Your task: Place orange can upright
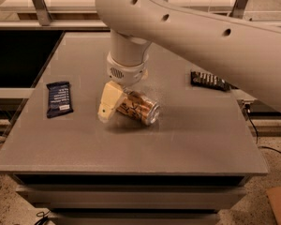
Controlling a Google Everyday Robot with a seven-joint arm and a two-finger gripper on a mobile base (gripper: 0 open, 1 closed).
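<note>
The orange can (138, 108) lies on its side near the middle of the grey table (131, 144), its silver end facing front right. My gripper (114, 103) hangs from the white arm right over the can's left end. One cream finger (107, 102) stands against the can's left side; the other finger is hidden behind the can.
A dark blue snack wrapper (59, 98) lies flat at the table's left. A dark striped wrapper (210, 80) lies at the right, partly under the arm. The big white arm (201, 36) crosses the upper right. The table's front edge is near.
</note>
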